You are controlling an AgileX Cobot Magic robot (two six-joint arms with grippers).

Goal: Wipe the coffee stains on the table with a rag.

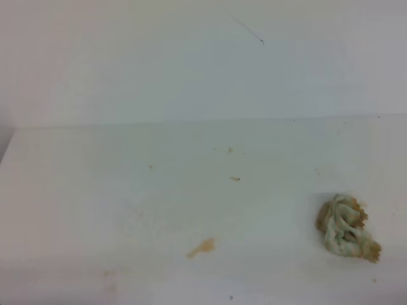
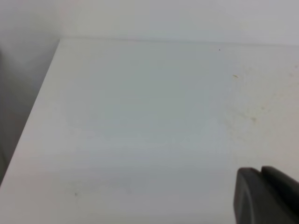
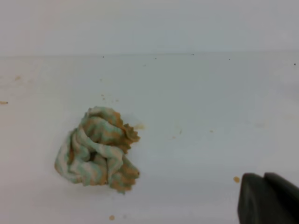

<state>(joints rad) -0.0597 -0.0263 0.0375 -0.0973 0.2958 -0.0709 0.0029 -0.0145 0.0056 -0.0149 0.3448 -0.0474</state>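
Judged by how things lie, the wiping looks mostly done but not finished. Nearest the lower edge of the high view, a small orange-brown smear of the coffee stains (image 1: 202, 247) sits low and centre on the table (image 1: 76, 190), with a faint pale patch further to the lower left. Beyond it, toward the middle of the frame, a few tiny specks of the same colour are scattered. No large blotch shows anywhere. What is left, I would say, is that smear and the specks.

The rag (image 1: 346, 227) lies crumpled at the lower right of the high view, its edges stained brown-orange, free on the table with nothing holding it.

In the right wrist view the right gripper (image 3: 268, 198) shows only as a dark shape in the lower right corner, fingers pressed together and holding nothing; the rag (image 3: 96, 149) lies left of centre, well apart from it.

In the left wrist view the left gripper (image 2: 266, 193) is a dark block at lower right; whether its fingers are spread I cannot tell. No rag appears there.
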